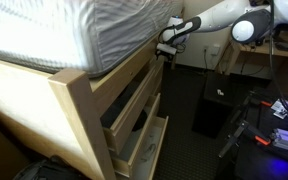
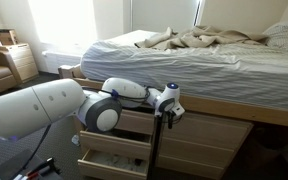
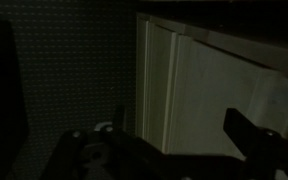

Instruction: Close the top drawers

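Nearest the lens in an exterior view loomed the arm's [image 2: 34, 112] fat white link, which hid much of the floor and the near end of the chest. Beyond it the gripper [image 2: 168, 110] hung at the upper edge of the blond-wood frame, just under the mattress [image 2: 184, 72]. In the wrist view its jaws were spread wide with nothing between them. A pale wood front [image 3: 204, 90] stood close ahead and dark carpet [image 3: 64, 70] lay to one side. That picture was too dim to show whether a finger touched the wood.

The top drawers [image 1: 134, 108] stood pulled out of the chest beside the bed post [image 1: 76, 115], dark inside, with the gripper near their far upper corner. Beneath them the lowest drawer [image 2: 109, 157] jutted out furthest, its pale base panel showing.

A dark box [image 1: 212, 110] sat on the floor near the open drawer fronts, on the arm's side of them. Nearer the lens, some gear with a blue light [image 1: 274, 135] lay on the floor. Rumpled bedding [image 2: 214, 42] covered the mattress, and a small nightstand [image 2: 19, 62] stood well apart by the bright window.
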Tool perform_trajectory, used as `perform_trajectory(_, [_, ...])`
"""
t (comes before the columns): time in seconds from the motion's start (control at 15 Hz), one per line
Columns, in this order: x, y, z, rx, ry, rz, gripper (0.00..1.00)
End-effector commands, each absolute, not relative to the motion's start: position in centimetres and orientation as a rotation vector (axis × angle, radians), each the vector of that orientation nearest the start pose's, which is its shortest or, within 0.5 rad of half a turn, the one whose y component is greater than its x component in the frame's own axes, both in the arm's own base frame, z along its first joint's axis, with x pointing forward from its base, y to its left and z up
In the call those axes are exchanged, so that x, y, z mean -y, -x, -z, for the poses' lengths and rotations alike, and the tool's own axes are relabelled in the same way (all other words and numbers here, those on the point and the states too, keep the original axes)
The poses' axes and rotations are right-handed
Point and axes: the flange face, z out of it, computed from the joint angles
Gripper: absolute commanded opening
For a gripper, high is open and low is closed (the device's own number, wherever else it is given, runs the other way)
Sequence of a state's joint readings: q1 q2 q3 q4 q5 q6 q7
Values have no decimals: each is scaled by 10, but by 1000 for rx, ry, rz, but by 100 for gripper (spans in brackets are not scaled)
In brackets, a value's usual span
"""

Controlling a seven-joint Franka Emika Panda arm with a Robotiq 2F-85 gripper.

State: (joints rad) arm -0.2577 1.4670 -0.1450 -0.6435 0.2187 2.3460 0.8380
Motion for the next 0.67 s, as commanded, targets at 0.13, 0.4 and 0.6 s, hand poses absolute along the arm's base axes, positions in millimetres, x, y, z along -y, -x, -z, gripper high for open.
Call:
perform_trajectory(0.13, [306, -734, -101, -1752, 2695, 283, 100])
perform_trajectory(0.4, [295, -711, -95, -1511, 2804, 56, 100])
perform_trajectory(0.6, [269, -695, -88, -1354, 2881, -105, 100])
